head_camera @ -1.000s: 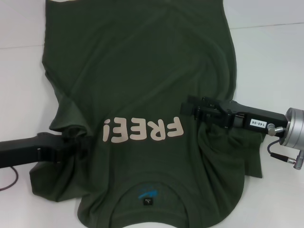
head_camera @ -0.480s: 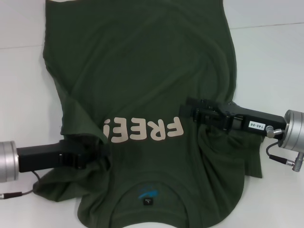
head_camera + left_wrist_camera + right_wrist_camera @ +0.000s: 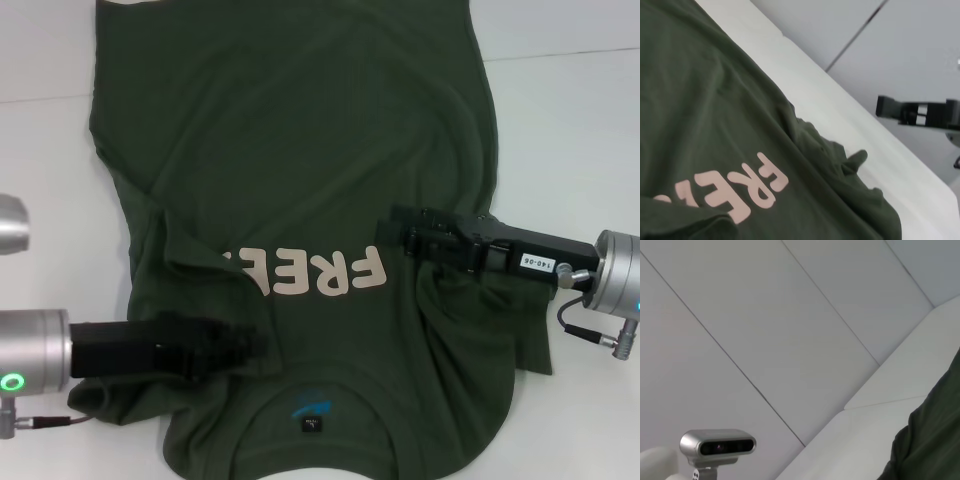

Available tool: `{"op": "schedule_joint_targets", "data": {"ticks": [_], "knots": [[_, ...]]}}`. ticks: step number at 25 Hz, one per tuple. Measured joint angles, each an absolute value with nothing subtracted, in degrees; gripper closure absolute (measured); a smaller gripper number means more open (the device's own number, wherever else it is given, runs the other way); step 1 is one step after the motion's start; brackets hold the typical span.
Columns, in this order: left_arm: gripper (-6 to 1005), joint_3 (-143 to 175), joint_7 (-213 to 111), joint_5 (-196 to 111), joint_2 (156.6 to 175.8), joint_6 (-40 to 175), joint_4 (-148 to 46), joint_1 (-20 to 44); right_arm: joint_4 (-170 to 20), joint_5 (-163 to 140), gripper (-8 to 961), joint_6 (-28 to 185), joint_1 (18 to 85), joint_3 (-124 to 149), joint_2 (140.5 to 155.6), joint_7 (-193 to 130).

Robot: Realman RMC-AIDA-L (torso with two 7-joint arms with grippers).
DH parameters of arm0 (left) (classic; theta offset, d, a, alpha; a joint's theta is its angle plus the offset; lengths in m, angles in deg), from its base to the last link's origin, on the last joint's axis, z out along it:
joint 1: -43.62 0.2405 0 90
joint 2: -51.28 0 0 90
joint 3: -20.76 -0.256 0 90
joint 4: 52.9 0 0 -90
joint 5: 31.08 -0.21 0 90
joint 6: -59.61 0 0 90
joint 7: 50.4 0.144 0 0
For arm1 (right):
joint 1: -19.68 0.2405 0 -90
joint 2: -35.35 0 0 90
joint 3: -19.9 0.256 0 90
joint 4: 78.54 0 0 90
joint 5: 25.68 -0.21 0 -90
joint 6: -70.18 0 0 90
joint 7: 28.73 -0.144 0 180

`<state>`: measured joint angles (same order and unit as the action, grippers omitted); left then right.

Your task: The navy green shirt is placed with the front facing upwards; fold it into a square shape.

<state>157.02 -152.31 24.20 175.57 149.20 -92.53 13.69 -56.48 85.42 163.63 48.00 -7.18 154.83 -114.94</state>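
The left gripper (image 3: 245, 343) covers the last letters of the navy green shirt's (image 3: 300, 150) lettering. The shirt's hem and collar run past the head view's edges. Both grippers' fingertips are faintly discernible.

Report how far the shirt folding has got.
Early stage. Done: little; the shirt lies front up, body spread flat toward the far edge of the table. In hand: the left sleeve side is being drawn inward. The left gripper has pulled cloth over the last letters of the lettering; the right gripper sits at the other end, sleeve bunched beneath it. Left: flattening both side folds, then folding the length into a square.
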Motion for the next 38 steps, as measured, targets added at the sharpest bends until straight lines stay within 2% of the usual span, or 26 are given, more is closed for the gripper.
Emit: {"op": "schedule_joint_targets", "data": {"ticks": [11,13,19,23,29,38], "knots": [[649,156.53,-149.34,28.27,175.31,143.06,-95.25,14.66,-56.48,85.42,191,163.54,48.16,-6.86,154.87,-114.94],[381,156.63,-148.80,28.70,175.26,140.35,-96.77,15.19,-56.48,85.41,190,163.53,48.16,-6.85,154.88,-114.94],[185,156.70,-148.80,28.34,174.75,135.85,-100.76,16.52,-56.48,85.41,189,163.46,48.07,-6.81,154.87,-114.94],[90,156.54,-148.85,28.25,174.76,133.48,-103.82,18.31,-56.48,85.32,190,163.18,48.00,-6.66,154.87,-114.94],[95,156.08,-148.95,26.81,174.43,132.95,-103.15,18.36,-56.48,85.24,191,162.73,48.17,-6.64,154.87,-114.94],[95,151.95,-149.08,25.37,175.11,131.77,-99.59,15.91,-56.48,85.23,181,162.54,48.21,-6.64,154.80,-114.94]]}}
